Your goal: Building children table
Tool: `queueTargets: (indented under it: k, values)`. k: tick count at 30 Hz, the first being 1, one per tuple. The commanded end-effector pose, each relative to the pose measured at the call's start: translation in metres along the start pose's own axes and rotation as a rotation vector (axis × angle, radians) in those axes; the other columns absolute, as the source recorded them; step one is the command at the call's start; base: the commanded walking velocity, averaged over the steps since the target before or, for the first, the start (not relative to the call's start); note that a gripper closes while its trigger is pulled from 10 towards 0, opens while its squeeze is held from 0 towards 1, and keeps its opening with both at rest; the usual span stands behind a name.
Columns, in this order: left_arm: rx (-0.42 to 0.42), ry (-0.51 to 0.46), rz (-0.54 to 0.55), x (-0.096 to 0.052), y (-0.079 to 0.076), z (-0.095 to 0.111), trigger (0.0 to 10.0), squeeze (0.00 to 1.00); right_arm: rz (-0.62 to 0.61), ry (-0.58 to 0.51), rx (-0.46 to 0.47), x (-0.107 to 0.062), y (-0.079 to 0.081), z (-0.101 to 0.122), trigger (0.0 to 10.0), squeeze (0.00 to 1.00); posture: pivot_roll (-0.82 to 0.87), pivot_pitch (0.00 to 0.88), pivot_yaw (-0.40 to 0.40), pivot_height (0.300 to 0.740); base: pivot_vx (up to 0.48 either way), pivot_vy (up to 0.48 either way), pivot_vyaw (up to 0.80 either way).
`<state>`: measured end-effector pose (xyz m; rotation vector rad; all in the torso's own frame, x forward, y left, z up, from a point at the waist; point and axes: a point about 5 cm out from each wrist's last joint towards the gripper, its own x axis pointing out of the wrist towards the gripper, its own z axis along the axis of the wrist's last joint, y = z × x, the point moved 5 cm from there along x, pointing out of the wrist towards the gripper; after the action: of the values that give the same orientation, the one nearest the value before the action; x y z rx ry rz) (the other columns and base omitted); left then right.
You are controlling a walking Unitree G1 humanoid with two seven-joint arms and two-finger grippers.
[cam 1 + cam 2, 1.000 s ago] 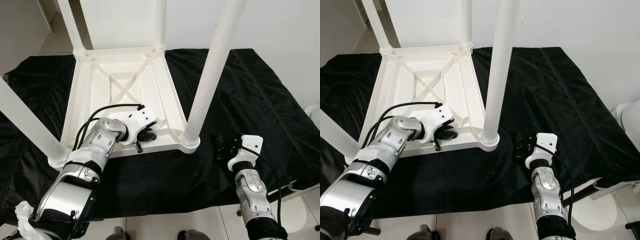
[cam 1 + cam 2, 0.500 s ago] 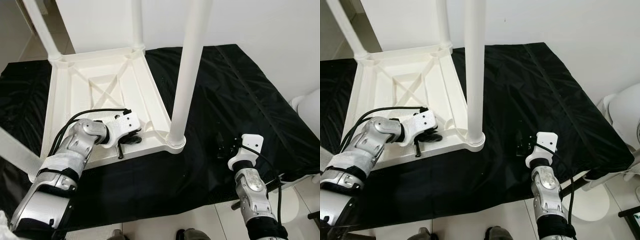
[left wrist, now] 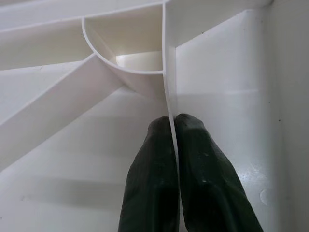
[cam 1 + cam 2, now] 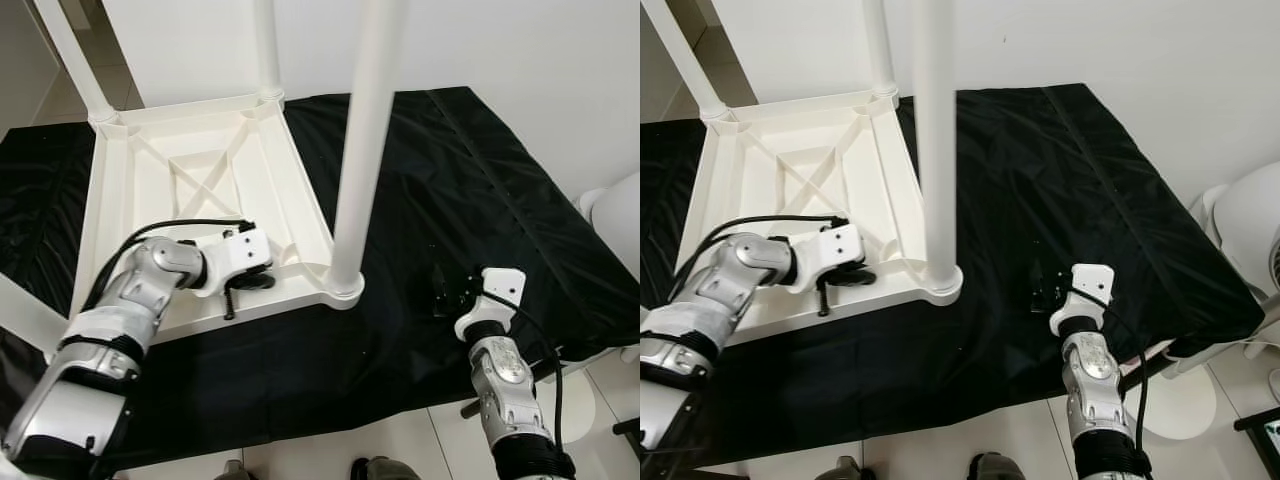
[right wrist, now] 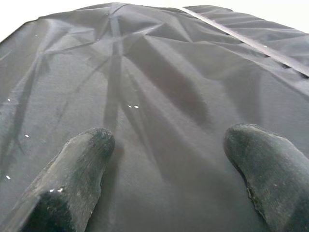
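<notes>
A white plastic children's table [image 4: 200,190] lies upside down on a black cloth [image 4: 450,180], with its legs pointing up. The nearest leg [image 4: 360,150] stands in the front right corner socket. My left gripper [image 4: 252,283] reaches over the table's front rim beside that corner. In the left wrist view it [image 3: 173,125] is shut on a thin upright rib [image 3: 169,72] of the table's underside, just short of the curved socket wall. My right gripper [image 4: 445,290] is down at the bare cloth to the right of the table, open [image 5: 169,140], with nothing between its fingers [image 5: 82,154].
The cloth's front edge hangs over pale floor tiles [image 4: 330,450]. A white rounded object [image 4: 1250,220] stands off the cloth's right edge. A white wall [image 4: 500,40] runs behind the cloth. To the right of the table the cloth is bare.
The camera has shifted, so the whole scene sits further left. The left gripper stays clamped on the rib. The gap between the table's near corner and the right gripper looks wider.
</notes>
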<state>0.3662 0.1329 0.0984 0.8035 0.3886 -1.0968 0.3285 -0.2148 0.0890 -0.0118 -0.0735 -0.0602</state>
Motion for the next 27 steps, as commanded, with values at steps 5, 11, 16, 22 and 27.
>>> queueTargets:
  k: [5, 11, 16, 22, 27]
  values:
    - [-0.041, 0.181, 0.07, -0.029, 0.008, -0.05, 10.0, 0.0, -0.015, 0.034, 0.007, -0.005, -0.003, -0.008, 10.0, 0.0, -0.01, 0.059, 0.039, 0.74, 0.0, 0.0, 0.0]
    - [-0.02, 0.172, 0.032, -0.031, 0.004, -0.048, 10.0, 1.0, -0.014, 0.036, 0.006, -0.006, -0.003, -0.009, 10.0, 0.0, -0.01, 0.061, 0.038, 0.74, 0.0, 0.0, 0.0]
    - [-0.029, 0.142, -0.006, -0.032, -0.001, -0.044, 10.0, 0.0, -0.009, 0.032, 0.002, -0.007, -0.002, -0.008, 10.0, 0.0, -0.01, 0.058, 0.036, 0.74, 0.0, 0.0, 0.0]
    - [-0.07, 0.053, -0.032, -0.039, -0.001, -0.033, 10.0, 0.0, 0.004, 0.03, -0.002, -0.008, 0.0, -0.009, 10.0, 0.0, 0.0, 0.055, 0.03, 0.74, 0.0, 0.0, 0.0]
    - [-0.137, -0.051, -0.053, -0.046, -0.003, -0.022, 10.0, 0.0, 0.015, 0.032, 0.003, -0.01, 0.004, -0.009, 10.0, 0.0, 0.01, 0.052, 0.025, 0.74, 0.0, 0.0, 0.0]
